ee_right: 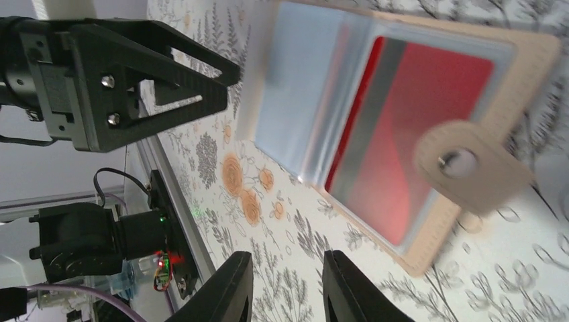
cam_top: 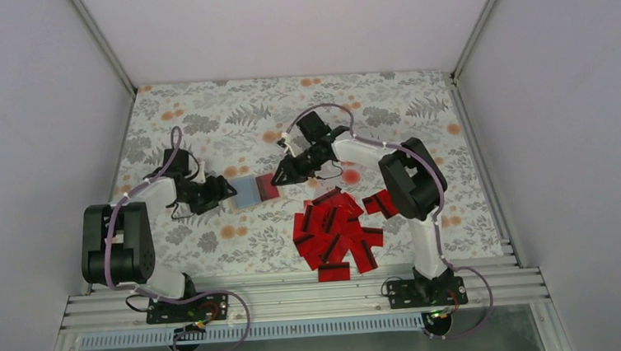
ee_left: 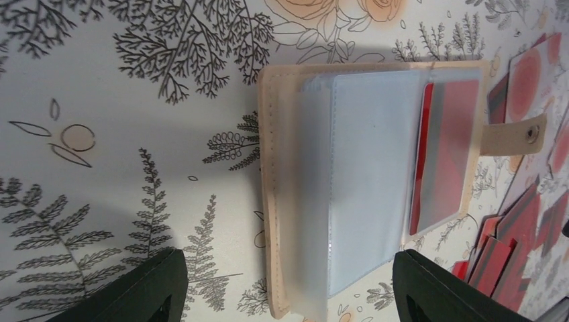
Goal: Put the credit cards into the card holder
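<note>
The tan card holder (cam_top: 246,191) lies open on the flowered cloth between my two grippers. In the left wrist view its beige cover (ee_left: 275,168) carries clear sleeves, and a red credit card (ee_left: 443,154) sits inside one of them. My left gripper (ee_left: 288,295) is open wide, with the holder's near end lying between the jaws, untouched. My right gripper (ee_right: 285,292) hovers open with a narrow gap over bare cloth, just short of the holder's edge (ee_right: 530,74) and its snap tab (ee_right: 470,164). Several loose red cards (cam_top: 336,231) lie in a pile to the right.
White walls close in the cloth on three sides. A metal rail (cam_top: 299,296) with both arm bases runs along the near edge. The left gripper's black fingers (ee_right: 134,80) show in the right wrist view, close to the holder.
</note>
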### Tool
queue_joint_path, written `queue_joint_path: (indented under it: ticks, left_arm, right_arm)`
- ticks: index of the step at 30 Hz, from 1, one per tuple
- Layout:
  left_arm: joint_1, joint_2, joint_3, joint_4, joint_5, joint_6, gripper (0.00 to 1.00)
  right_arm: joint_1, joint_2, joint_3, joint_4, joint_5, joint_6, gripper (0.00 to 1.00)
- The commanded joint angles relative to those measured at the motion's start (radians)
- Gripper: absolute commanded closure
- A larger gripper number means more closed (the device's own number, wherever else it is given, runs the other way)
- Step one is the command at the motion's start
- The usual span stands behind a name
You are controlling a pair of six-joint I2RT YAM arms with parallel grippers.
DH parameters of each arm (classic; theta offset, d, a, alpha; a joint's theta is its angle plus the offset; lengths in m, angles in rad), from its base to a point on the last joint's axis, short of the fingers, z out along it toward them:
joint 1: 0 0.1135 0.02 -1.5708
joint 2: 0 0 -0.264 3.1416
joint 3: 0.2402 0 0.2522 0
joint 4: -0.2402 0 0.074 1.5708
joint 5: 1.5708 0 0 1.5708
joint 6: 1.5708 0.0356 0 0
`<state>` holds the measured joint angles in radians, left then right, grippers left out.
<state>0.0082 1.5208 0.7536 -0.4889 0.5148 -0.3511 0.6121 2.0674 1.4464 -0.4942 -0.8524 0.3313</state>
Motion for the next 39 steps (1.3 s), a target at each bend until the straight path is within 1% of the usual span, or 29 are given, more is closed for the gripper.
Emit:
queue_joint_path:
  ticks: [1, 6, 11, 19, 27, 35, 39]
  left_arm:
    - [0.018, 0.011, -0.039, 0.099, 0.091, 0.011, 0.23]
    - [0.019, 0.038, -0.06, 0.147, 0.136, 0.003, 0.24]
    - [0.019, 0.067, -0.051, 0.171, 0.159, 0.001, 0.29]
    - [0.019, 0.087, -0.05, 0.203, 0.2, -0.012, 0.33]
    - [0.018, 0.053, -0.024, 0.192, 0.231, -0.02, 0.35]
    - [0.016, 0.009, 0.059, 0.139, 0.236, -0.011, 0.38]
    - [0.011, 0.021, 0.095, 0.118, 0.244, 0.006, 0.38]
  right_arm:
    - [0.044, 0.049, 0.065, 0.031, 0.01, 0.003, 0.73]
    - [0.092, 0.1, 0.139, 0.021, 0.03, 0.0, 0.74]
    - [0.107, 0.146, 0.179, 0.005, 0.1, 0.029, 0.76]
    - [0.112, 0.23, 0.189, -0.031, 0.162, 0.025, 0.8]
    - [0.113, 0.259, 0.195, -0.065, 0.192, 0.011, 0.82]
    - [0.112, 0.257, 0.207, -0.083, 0.208, 0.011, 0.83]
    - [0.112, 0.253, 0.23, -0.096, 0.201, 0.015, 0.83]
